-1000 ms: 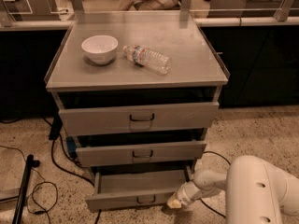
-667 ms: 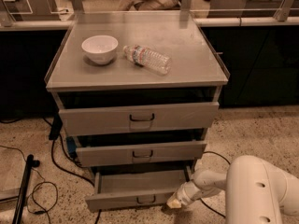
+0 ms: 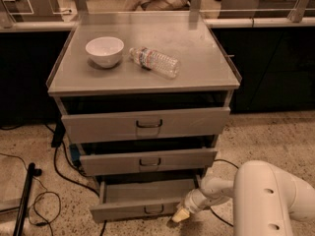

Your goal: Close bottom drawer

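- Bottom drawer [image 3: 140,194] is the lowest of three in the grey cabinet [image 3: 98,127] and stands pulled out, with its tray open to view.
- We find the tool [image 3: 179,215] low at the drawer's right front corner, just beside the front panel.
- We cannot tell whether the tool is spread or pressed together.
- The worktop [image 3: 202,63] carries a white bowl [image 3: 104,51] on the left, with a plastic bottle [image 3: 154,62] lying beside it.

I have a single view. It looks down from high in front of the cabinet [image 3: 197,77], facing its drawer fronts, close enough that the cabinet fills most of it. My arm [image 3: 270,200] enters near right, with the gripper [image 3: 180,214] at the bottom drawer [image 3: 142,193]'s right front corner.
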`<state>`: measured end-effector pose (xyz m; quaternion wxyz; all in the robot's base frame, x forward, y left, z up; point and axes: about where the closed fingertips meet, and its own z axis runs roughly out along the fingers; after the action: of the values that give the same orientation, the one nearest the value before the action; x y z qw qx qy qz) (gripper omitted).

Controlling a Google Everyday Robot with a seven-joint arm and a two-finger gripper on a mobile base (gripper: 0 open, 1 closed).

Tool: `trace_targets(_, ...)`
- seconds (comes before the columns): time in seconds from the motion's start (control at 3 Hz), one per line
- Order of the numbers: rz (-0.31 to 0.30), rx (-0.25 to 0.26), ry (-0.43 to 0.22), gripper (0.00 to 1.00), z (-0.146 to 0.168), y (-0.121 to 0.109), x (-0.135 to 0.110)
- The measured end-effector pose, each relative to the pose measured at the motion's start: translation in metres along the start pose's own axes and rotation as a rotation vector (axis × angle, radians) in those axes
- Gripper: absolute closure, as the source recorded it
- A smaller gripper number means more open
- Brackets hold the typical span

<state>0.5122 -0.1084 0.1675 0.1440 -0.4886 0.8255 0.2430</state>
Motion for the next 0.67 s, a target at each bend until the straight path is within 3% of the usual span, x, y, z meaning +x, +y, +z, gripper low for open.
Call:
trace_targets(0.33,-0.029,0.012,-0.004,0.00,0.002,-0.004,-0.011)
trace_targets(0.67,-0.101,0.067,-0.028,0.18,0.001,-0.038,-0.048)
